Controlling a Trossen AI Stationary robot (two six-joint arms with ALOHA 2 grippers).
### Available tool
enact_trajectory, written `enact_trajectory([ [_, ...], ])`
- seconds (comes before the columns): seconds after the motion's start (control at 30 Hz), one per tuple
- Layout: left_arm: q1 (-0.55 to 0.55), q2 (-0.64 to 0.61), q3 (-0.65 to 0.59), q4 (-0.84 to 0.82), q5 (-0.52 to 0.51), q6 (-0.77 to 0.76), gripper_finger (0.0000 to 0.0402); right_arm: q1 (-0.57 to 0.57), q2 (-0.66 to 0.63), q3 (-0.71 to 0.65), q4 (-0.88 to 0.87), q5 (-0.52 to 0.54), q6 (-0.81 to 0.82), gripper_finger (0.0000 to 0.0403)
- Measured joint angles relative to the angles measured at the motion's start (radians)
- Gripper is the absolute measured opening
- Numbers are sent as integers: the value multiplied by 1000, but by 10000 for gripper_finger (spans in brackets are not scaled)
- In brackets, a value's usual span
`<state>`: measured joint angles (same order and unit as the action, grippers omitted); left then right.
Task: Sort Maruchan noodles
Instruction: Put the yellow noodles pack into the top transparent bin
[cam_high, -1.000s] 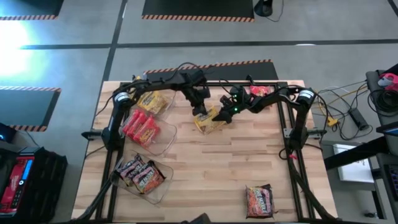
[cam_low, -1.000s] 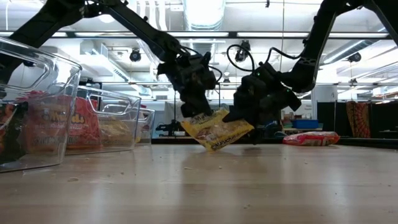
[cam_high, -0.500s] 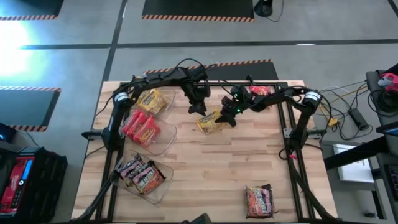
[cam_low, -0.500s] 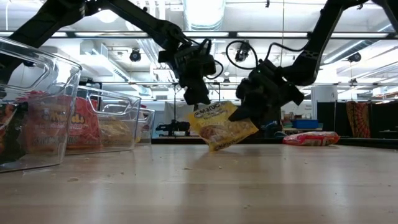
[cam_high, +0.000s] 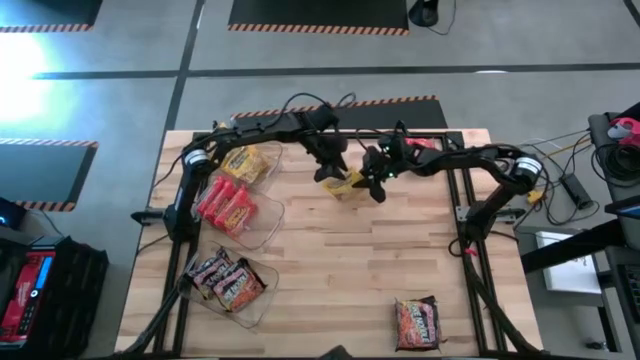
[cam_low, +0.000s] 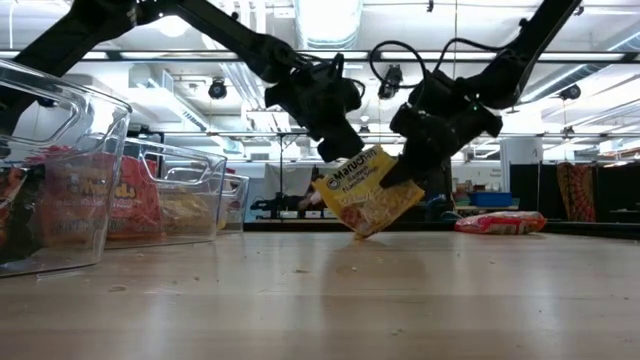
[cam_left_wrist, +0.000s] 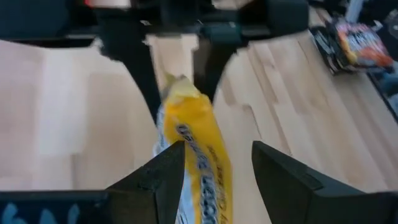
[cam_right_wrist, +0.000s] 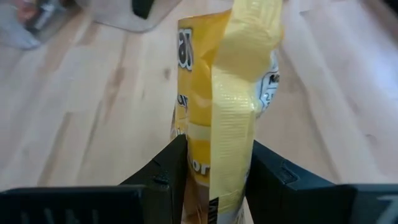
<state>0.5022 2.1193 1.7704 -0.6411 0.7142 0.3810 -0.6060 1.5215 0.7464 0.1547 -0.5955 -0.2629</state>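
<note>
Three clear bins stand along the desk's left edge. The far bin (cam_high: 262, 176) holds yellow packets (cam_high: 245, 162), count unclear; the middle bin (cam_high: 268, 218) holds what look like two red packets (cam_high: 224, 203); the near bin (cam_high: 260, 300) holds dark packets (cam_high: 227, 279), seemingly two.

Near the middle of the far edge, one yellow Maruchan packet (cam_low: 366, 190) hangs tilted above the wood between the two pincers. The left gripper (cam_low: 338, 143) sits at its upper left edge; in the left wrist view its fingers (cam_left_wrist: 158, 177) stand parted, with a gap on one side of the packet, so it does not clamp it. The right gripper (cam_low: 407, 170) is closed on the packet's other edge, its fingers (cam_right_wrist: 168, 164) pressed against both faces.

One red packet (cam_high: 417, 145) lies by the far right corner, partly hidden by the right arm. One dark-and-orange packet (cam_high: 417, 322) lies flat near the near right corner.
</note>
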Motion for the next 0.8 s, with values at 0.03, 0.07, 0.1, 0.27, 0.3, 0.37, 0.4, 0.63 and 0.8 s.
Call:
enact_trajectory([
  [0.03, 0, 0, -5, 30, -5, -12, 169, 0, -8, 0, 0, 16, -11, 111],
  [0.07, 0, 0, -9, 56, -9, -22, 169, 0, -15, 0, 0, 27, -17, 111],
  [0.1, -2, 0, -13, 74, -15, -27, 169, -1, -22, -1, -5, 32, -21, 111],
  [0.27, -5, 4, -19, 92, -85, -26, 169, -1, -59, -1, 3, 50, -39, 111],
  [0.3, -5, 5, -19, 91, -91, -28, 169, -1, -66, -1, 1, 52, -40, 111],
  [0.37, -6, 5, -22, 95, -103, -30, 169, -1, -74, -1, -4, 53, -41, 111],
  [0.4, -6, 5, -23, 93, -100, -31, 169, -1, -78, -1, -8, 52, -38, 111],
  [0.63, -6, 8, -25, 86, -97, -58, 169, 0, -80, -1, 4, 53, -29, 111],
  [0.8, -8, 8, -26, 81, -104, -58, 169, 0, -80, -1, 8, 75, -36, 111],
])
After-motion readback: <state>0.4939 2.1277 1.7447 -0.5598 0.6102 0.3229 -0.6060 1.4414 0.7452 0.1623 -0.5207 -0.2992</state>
